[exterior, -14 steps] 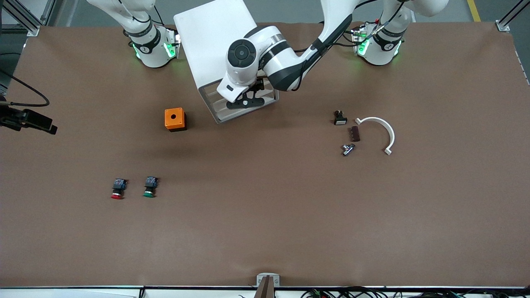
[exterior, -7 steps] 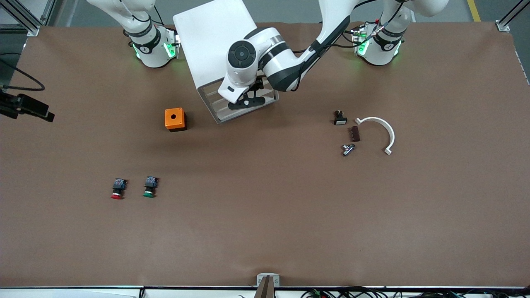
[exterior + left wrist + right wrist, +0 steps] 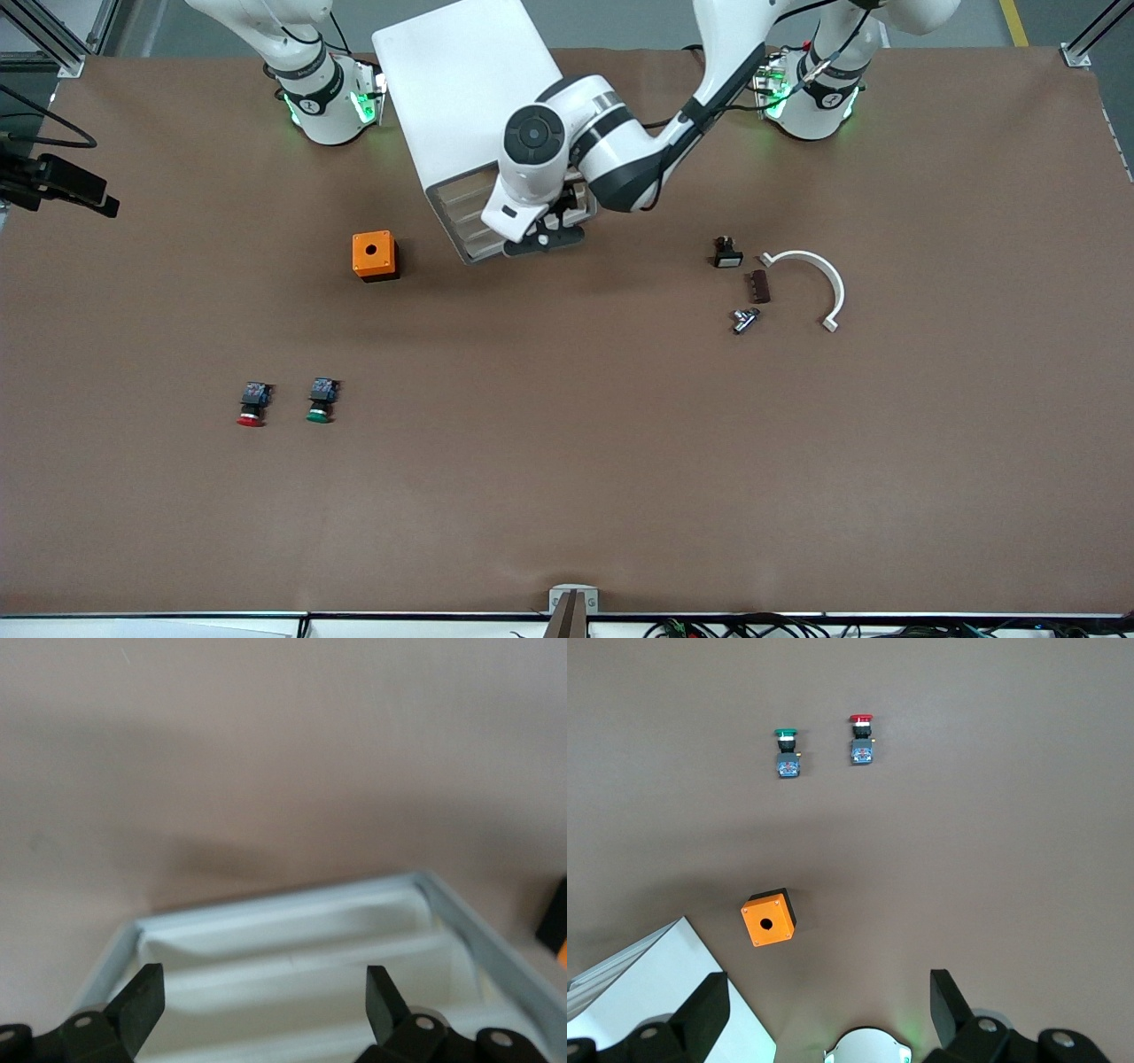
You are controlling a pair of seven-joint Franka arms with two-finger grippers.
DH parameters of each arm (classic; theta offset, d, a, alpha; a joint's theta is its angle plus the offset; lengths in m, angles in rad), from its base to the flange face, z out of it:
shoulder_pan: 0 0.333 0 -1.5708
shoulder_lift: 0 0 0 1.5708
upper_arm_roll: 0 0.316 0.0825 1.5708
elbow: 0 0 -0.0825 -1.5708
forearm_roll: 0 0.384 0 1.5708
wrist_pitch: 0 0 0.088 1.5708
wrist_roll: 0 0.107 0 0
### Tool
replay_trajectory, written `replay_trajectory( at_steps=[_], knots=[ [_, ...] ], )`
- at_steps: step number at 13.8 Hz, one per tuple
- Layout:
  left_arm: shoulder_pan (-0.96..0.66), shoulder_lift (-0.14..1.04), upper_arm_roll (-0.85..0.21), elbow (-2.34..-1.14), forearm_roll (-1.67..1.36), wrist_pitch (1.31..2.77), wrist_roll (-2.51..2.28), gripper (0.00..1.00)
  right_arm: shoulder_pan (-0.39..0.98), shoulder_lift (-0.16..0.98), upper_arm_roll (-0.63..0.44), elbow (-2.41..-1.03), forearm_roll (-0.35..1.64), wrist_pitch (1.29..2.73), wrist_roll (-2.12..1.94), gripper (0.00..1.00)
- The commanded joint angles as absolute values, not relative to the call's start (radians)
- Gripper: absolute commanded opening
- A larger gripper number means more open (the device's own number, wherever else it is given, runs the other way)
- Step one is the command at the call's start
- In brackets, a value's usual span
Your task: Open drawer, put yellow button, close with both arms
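Note:
The white cabinet (image 3: pixel 452 89) stands near the robots' bases with its stacked drawer fronts facing the front camera. The top drawer (image 3: pixel 458 195) looks flush with the ones below it. My left gripper (image 3: pixel 545 239) hangs open just in front of those drawer fronts (image 3: pixel 292 943), its fingers (image 3: pixel 146 997) wide apart and nothing between them. My right gripper (image 3: pixel 829 997) is open and empty, high over the table, and waits there. The yellow button is beside the cabinet.
The yellow button, an orange box with a hole (image 3: pixel 373 255), sits beside the cabinet toward the right arm's end. A red-capped button (image 3: pixel 251 406) and a green-capped button (image 3: pixel 320 401) lie nearer the front camera. Toward the left arm's end lie small parts (image 3: pixel 744 319) and a white curved piece (image 3: pixel 811 266).
My left gripper has drawn back from the drawer fronts, toward the front camera and slightly toward the left arm's end. The drawers look unchanged.

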State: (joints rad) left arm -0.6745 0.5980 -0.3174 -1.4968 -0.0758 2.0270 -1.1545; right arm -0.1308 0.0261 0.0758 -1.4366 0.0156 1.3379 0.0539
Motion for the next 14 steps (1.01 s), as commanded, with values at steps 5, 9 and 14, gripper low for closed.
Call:
replay_trajectory(
  at_steps=[5,9,14],
  knots=[
    [-0.462,0.500,-0.321,-1.483,0.034,2.000,-1.152,1.00,0.018,-0.126,-0.064,-1.632,0.020,1.439,0.063,1.00],
    [-0.319,0.456,-0.331,-1.465,0.038,1.976,-1.068,1.00,0.017,-0.146,-0.066,-1.654,0.020,1.453,0.061,1.00],
    [-0.151,0.367,-0.325,-1.460,0.038,1.866,-0.811,1.00,0.032,-0.149,-0.063,-1.646,0.011,1.465,0.034,1.00]
  ],
)
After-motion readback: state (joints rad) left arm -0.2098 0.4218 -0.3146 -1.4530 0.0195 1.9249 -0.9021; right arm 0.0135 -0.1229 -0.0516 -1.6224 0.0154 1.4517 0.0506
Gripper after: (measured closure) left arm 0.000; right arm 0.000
